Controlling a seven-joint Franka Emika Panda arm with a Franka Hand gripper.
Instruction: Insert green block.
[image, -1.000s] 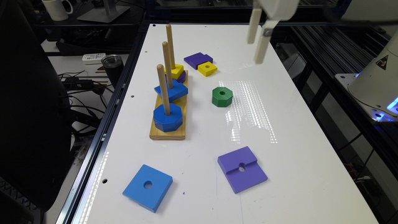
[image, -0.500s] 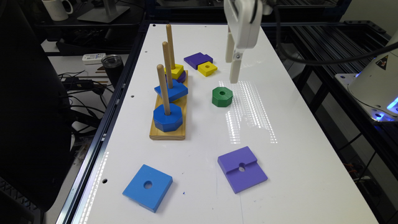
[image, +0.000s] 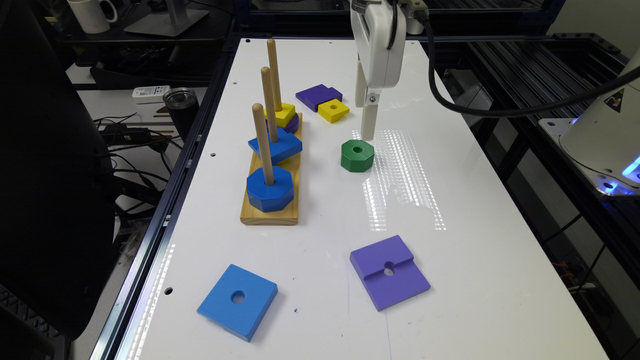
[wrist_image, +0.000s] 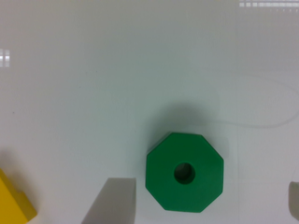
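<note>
The pincer (image: 368, 131) hangs just above the green block (image: 357, 155), upper centre of the exterior frame. In the wrist view its fingers (wrist_image: 112, 200) stand spread, one on each side of the block, neither touching it. The green block (wrist_image: 185, 171) lies flat on the white worktop (image: 450, 260), hole upward, free of any peg. To its left in the exterior frame stands the wooden peg base (image: 270, 212), its nearest peg carrying the blue octagonal block (image: 270, 188). Progress, as judged: approach under way; grasp, lift, transfer and insertion onto a peg remain.
</note>
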